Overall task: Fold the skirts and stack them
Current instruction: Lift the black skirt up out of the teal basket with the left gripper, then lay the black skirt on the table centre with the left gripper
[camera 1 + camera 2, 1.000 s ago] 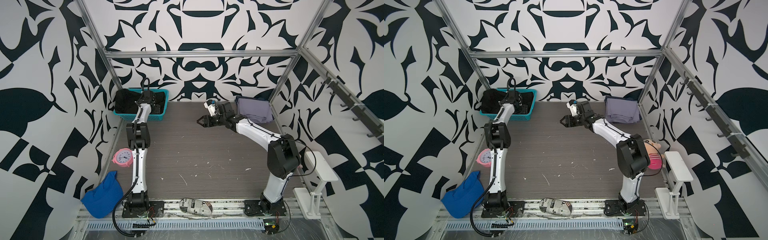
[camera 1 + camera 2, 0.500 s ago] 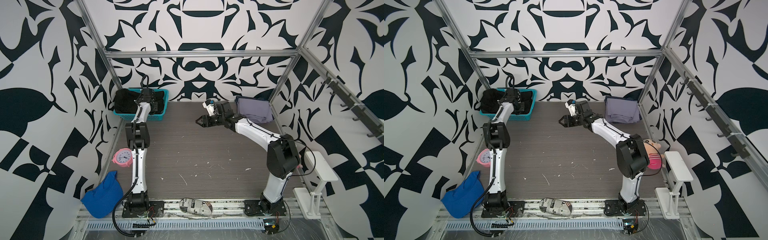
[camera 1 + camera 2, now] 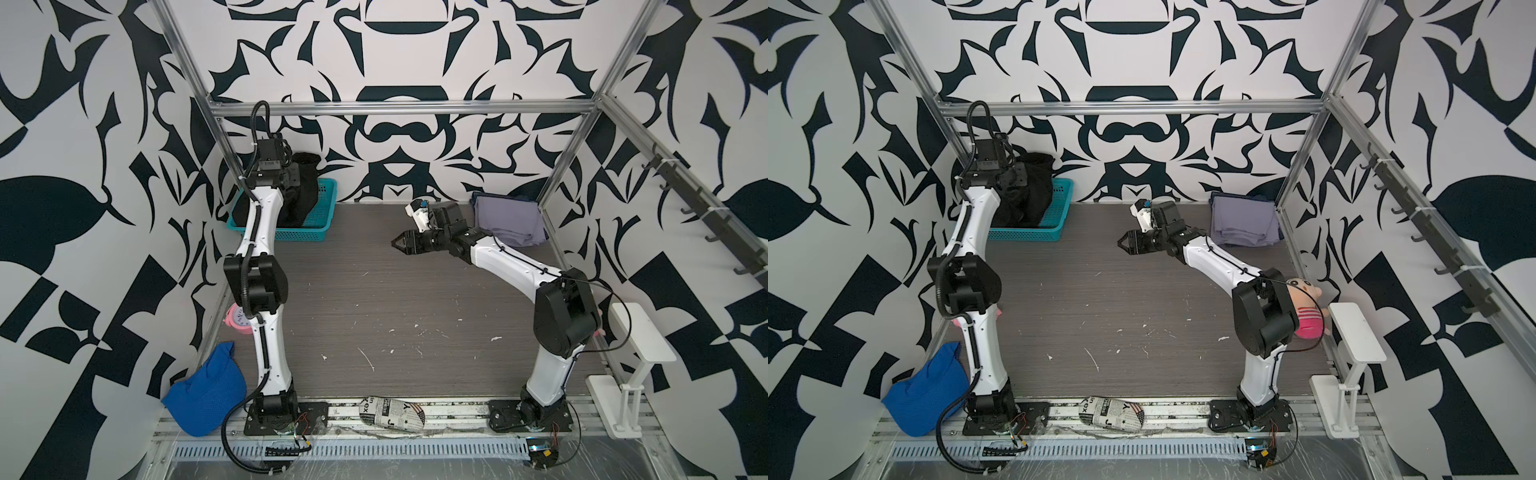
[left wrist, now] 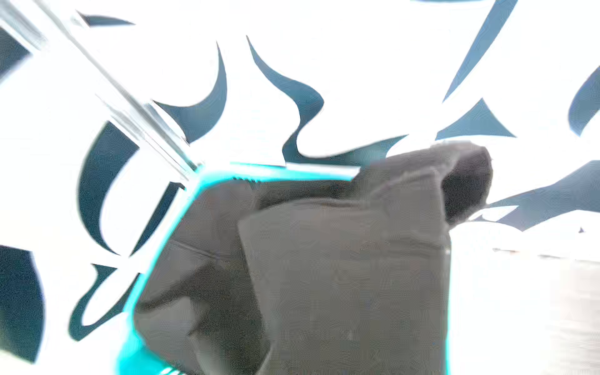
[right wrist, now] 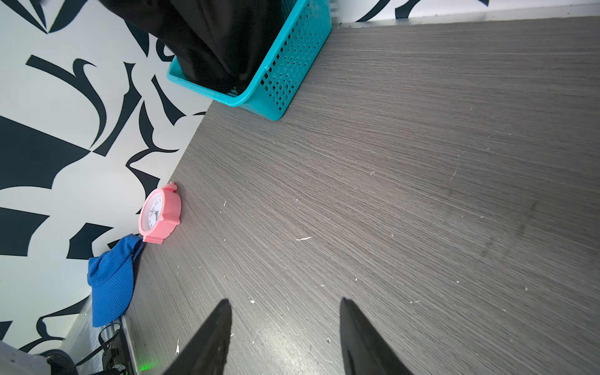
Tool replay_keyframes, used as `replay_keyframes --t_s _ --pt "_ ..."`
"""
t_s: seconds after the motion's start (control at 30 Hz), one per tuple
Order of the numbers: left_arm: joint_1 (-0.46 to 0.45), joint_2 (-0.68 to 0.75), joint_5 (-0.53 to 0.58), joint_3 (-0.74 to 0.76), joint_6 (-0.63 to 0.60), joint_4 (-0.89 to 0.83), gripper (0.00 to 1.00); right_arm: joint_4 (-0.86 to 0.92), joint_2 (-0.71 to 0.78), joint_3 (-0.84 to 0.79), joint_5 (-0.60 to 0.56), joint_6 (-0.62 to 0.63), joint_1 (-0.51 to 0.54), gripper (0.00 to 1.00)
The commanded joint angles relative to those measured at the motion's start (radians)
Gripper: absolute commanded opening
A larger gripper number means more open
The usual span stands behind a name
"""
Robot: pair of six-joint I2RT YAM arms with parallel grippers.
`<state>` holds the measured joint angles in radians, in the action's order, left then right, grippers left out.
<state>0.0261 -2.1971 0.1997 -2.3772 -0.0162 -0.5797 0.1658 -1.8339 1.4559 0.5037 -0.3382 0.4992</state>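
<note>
Top views, both: a black textured cloth skirt [image 3: 306, 195] is being held aloft by the left gripper [image 3: 296, 178]. Its jaws are being hidden by wrist and cloth but are being pressed together on the skirt's upper edge. The skirt's lower part is hanging into a teal perforated plastic basket [image 3: 322, 224] at 10 o'clock on the grey wood-grain tabletop [image 3: 374, 311]. The high hold is judged to be for drawing the garment clear of the basket walls before it is spread on the bare centre.

The right gripper [image 3: 401, 244] is being kept empty, with its fingers spread, low over the table near 1 o'clock and pointing toward 9 o'clock. It is judged to be waiting to take a second corner.

A folded pale lavender cloth skirt [image 3: 509, 222] is lying at 2 o'clock, tucked into the far corner and away from the working area, as the stack. A dark blue cloth edge [image 3: 1260, 195] is showing beneath it and is judged to be the denim skirt.

Counted:
- three skirts
- one basket
- two grippers
- one pink round alarm clock [image 5: 160, 212] at 9 o'clock
- one bright blue mesh cap [image 3: 205, 399] at 8 o'clock
- one newspaper-print bundle [image 3: 392, 411] at 6 o'clock
- one pink-striped soft doll [image 3: 1306, 307] at 3 o'clock
</note>
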Motion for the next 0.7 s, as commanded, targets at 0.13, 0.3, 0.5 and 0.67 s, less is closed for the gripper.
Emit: replay_keyframes --t_s 0.13,0.3,0.5,0.67 --pt "-0.036 0.23 -0.041 0.026 0.031 0.075 0.0 -0.047 0.042 0.003 0.023 -0.002 0.003 0.57" --pt "-0.113 0.327 -0.028 -0.04 -0.001 0.07 0.0 -0.072 0.046 -0.006 0.024 -0.005 0.004 0.57" --pt "-0.23 0.42 -0.011 -0.094 -0.062 0.072 0.0 -0.074 0.065 -0.017 0.03 0.002 0.004 0.57" --pt "-0.38 0.525 -0.016 -0.019 -0.084 0.089 0.0 -0.041 0.151 -0.058 -0.052 0.049 0.0 0.57"
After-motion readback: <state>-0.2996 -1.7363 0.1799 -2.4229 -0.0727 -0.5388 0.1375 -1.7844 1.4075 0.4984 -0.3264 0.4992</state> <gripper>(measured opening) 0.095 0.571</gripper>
